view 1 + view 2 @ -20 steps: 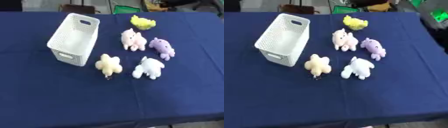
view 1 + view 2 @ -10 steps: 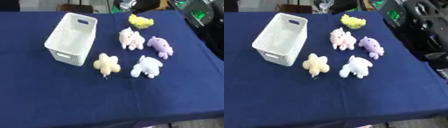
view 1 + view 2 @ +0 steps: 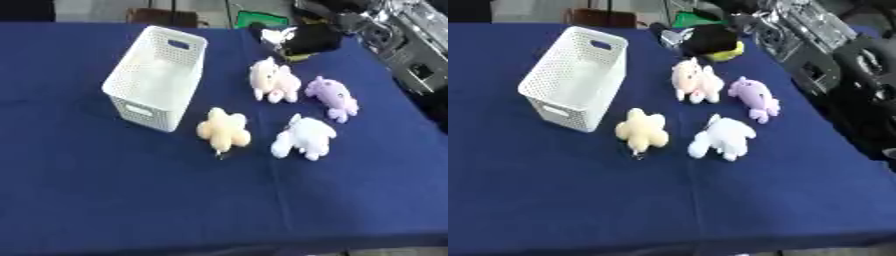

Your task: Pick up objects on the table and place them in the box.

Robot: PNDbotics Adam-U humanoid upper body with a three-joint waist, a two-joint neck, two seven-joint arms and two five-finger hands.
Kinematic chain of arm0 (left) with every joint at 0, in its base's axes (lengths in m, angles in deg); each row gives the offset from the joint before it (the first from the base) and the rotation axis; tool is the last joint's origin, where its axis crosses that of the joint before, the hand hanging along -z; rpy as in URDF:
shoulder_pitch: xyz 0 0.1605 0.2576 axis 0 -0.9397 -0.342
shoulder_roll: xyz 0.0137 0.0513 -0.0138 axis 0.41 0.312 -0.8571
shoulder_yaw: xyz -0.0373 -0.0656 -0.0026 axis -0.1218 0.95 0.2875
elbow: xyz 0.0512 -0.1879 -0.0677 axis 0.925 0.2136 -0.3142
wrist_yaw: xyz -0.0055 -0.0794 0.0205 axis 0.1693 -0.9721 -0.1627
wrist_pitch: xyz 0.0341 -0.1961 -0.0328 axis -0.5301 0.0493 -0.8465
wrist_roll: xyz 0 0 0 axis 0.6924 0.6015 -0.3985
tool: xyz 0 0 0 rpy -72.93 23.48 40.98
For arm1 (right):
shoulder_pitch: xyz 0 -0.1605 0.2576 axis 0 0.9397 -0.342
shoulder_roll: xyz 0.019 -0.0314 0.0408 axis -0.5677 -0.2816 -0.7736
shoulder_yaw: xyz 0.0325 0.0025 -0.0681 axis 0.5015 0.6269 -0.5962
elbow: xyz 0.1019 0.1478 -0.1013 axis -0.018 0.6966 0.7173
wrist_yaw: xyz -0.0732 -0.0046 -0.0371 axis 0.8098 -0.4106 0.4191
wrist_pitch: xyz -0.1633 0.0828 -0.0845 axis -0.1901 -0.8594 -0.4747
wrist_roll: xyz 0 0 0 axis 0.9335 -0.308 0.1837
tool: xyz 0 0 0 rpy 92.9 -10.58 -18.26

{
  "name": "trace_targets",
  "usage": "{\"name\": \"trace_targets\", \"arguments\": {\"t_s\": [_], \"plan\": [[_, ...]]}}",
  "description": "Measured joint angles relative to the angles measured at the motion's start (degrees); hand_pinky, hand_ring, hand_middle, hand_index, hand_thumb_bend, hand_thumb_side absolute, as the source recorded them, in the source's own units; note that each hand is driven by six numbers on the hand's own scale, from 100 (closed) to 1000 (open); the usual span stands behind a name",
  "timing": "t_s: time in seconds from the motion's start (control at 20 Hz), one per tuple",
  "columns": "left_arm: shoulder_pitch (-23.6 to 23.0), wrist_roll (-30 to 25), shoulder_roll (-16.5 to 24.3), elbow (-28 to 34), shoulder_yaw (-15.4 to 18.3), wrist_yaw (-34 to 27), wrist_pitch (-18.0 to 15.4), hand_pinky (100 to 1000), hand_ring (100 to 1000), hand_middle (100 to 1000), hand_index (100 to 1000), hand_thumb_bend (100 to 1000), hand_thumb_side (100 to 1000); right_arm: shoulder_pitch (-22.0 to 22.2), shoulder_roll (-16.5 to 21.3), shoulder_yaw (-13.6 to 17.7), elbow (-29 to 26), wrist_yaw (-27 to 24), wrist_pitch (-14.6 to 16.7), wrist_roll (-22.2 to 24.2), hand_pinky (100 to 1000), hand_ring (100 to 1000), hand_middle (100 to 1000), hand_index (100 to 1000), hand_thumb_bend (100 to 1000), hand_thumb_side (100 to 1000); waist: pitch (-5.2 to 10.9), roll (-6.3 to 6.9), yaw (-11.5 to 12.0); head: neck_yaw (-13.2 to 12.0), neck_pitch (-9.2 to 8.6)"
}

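We see our right hand (image 3: 702,39) at 12 o'clock over the yellow toy (image 3: 728,52), finger state unclear, the white box (image 3: 157,75) at 10 o'clock on the blue counter (image 3: 131,200), the other plush toys beside it, no readable writing.

Even, soft light; blurred pictures

The basket (image 3: 156,77) casts only a faint shadow; the right hand (image 3: 706,40) at top middle is smeared.
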State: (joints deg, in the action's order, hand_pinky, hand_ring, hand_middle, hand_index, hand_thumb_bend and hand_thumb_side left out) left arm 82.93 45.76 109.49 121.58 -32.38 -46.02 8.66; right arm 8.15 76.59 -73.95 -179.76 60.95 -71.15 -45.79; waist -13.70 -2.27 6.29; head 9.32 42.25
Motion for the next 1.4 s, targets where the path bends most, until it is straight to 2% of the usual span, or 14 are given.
{"name": "trace_targets", "arguments": {"t_s": [0.25,0.3,0.35,0.65,0.7,0.75,0.8,1.15,1.4], "plan": [[0.01,0.01,-0.02,0.0,0.0,-0.04,0.01,881,968,948,929,100,912,2.66,0.06,-0.22,-1.55,0.73,-2.27,-0.55,850,939,850,960,237,1000,-0.2,0.0,0.02,-0.17,-0.02],[0.03,0.02,-0.02,0.0,0.0,-0.04,0.02,881,968,947,927,100,909,3.41,0.19,-0.29,-1.82,0.67,-2.61,-0.34,849,934,840,954,228,1000,-0.29,0.02,0.02,-0.21,-0.03],[0.05,0.03,-0.02,0.0,0.0,-0.04,0.03,881,968,947,924,100,905,4.09,0.5,-0.33,-2.18,0.48,-2.91,-0.02,846,924,810,935,167,980,-0.39,0.03,0.02,-0.3,-0.05],[0.42,0.03,-0.02,0.0,0.01,-0.04,0.06,880,968,946,921,100,894,7.35,2.97,-0.31,-7.03,-0.49,-4.78,3.07,848,935,820,938,141,984,-0.68,-0.16,-0.24,-1.13,-0.52],[0.46,0.03,-0.03,0.0,0.01,-0.04,0.07,880,968,945,918,100,888,7.73,3.25,-0.3,-7.85,-0.55,-5.14,3.58,850,942,826,938,100,867,-0.71,-0.19,-0.26,-1.22,-0.56],[0.48,0.03,-0.03,0.0,0.01,-0.04,0.07,880,968,945,918,100,888,8.45,3.63,-0.24,-8.77,-0.57,-5.48,4.05,851,946,833,942,141,854,-0.77,-0.22,-0.27,-1.26,-0.58],[0.49,0.03,-0.03,0.0,0.01,-0.04,0.07,880,968,945,916,100,883,9.24,4.05,-0.1,-9.66,-0.58,-5.81,4.48,852,950,845,946,100,866,-0.85,-0.25,-0.3,-1.34,-0.6],[0.52,0.0,-0.05,0.0,0.02,-0.06,0.13,878,967,938,909,100,863,13.46,6.84,1.43,-16.64,-0.61,-6.51,6.47,852,953,858,952,100,830,-0.9,-0.24,-0.45,-1.65,-1.14],[0.52,-0.04,-0.07,0.0,0.03,-0.15,0.18,878,967,933,905,100,860,15.25,7.63,2.0,-17.78,-1.06,-6.15,6.56,868,975,887,966,100,856,-0.9,-0.09,-0.57,-1.65,-1.48]]}}
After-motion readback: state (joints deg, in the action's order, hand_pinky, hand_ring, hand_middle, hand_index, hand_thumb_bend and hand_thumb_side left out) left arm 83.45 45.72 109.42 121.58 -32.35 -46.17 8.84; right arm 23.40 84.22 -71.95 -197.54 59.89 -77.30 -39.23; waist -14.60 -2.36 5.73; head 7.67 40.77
